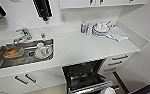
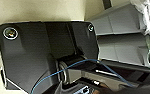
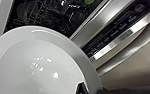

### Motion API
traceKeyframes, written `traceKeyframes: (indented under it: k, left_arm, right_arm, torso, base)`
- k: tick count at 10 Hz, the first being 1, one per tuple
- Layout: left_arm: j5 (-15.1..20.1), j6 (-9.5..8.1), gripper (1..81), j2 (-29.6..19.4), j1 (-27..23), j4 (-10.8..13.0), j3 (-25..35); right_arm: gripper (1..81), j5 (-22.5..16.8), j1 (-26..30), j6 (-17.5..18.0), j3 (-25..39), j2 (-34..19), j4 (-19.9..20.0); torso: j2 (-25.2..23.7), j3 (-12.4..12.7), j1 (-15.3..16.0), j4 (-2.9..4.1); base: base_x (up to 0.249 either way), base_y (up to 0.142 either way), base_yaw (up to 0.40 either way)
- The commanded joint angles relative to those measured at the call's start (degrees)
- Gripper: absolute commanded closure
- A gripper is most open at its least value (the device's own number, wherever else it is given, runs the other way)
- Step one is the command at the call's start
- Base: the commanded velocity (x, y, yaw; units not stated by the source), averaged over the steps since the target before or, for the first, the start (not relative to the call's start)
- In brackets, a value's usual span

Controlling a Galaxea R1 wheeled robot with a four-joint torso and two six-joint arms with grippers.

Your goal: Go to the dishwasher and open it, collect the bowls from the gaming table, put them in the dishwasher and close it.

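The dishwasher [image 1: 84, 75] stands open under the white counter, its dark inside and rack showing and its steel door [image 3: 121, 32] folded down. A white bowl [image 1: 108, 90] hangs just above the door's front edge. In the right wrist view the bowl [image 3: 41, 65] looms large over the rack, with my right gripper [image 3: 82, 88] shut on its rim. The left wrist view looks down on beige floor [image 2: 41, 10] past the robot's dark plate. The gaming table is out of view.
A steel sink [image 1: 1, 62] at the left holds a bowl with orange food [image 1: 13, 52] and white crockery [image 1: 43, 51]. Dishes [image 1: 101, 27], a bottle [image 1: 83, 27] and a cloth [image 1: 118, 33] sit on the counter's back right. Drawers [image 1: 116, 62] are to the right of the dishwasher.
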Motion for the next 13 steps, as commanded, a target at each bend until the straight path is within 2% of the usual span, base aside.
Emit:
traceKeyframes:
  k: [1,3,4,6,8,10,11,13]
  left_arm:
    - [-11.6,0.18,1.0,7.1,7.0,1.6,-12.7]
    - [-18.9,0.01,1.0,11.6,10.1,1.1,-22.7]
    - [-21.9,0.01,1.0,14.2,11.6,1.1,-27.8]
    - [-22.5,0.01,1.0,18.5,14.1,1.2,-37.0]
    - [-24.0,0.01,1.0,20.6,15.6,1.1,-41.1]
    - [-23.5,-0.08,1.0,21.7,16.6,0.8,-41.8]
    - [-23.5,0.01,1.0,22.5,17.2,0.0,-43.1]
    - [-23.9,0.01,1.0,24.9,18.1,-0.2,-48.0]
  right_arm:
    - [81.1,-0.6,10.7,3.6,3.4,-2.3,-0.1]
    - [81.1,-1.9,15.1,5.5,3.0,-0.6,-0.1]
    - [81.1,-3.9,17.6,5.8,2.8,1.1,-0.1]
    - [81.1,-9.1,21.3,6.0,0.2,5.6,0.0]
    - [81.1,-12.0,23.5,6.0,-3.4,10.2,0.1]
    - [81.1,-13.9,25.6,6.0,-6.6,14.1,0.2]
    - [81.1,-14.3,26.4,6.1,-8.5,16.1,0.2]
    - [81.1,-14.4,27.2,6.5,-13.1,20.0,0.2]
  torso:
    - [0.0,0.0,0.0,0.00]
    - [0.0,0.0,0.0,0.00]
    - [0.0,0.0,0.0,0.00]
    - [0.0,0.0,0.0,0.00]
    - [0.0,0.0,0.0,0.00]
    - [0.0,0.0,0.0,0.00]
    - [0.0,0.0,0.0,0.00]
    - [0.0,0.0,0.0,0.00]
  base:
    - [0.000,0.000,0.000]
    - [0.000,0.000,0.000]
    - [0.000,0.000,0.000]
    - [0.000,0.000,0.000]
    - [0.000,0.000,0.000]
    - [0.000,0.000,0.000]
    - [0.000,0.000,0.000]
    - [0.000,0.000,0.000]
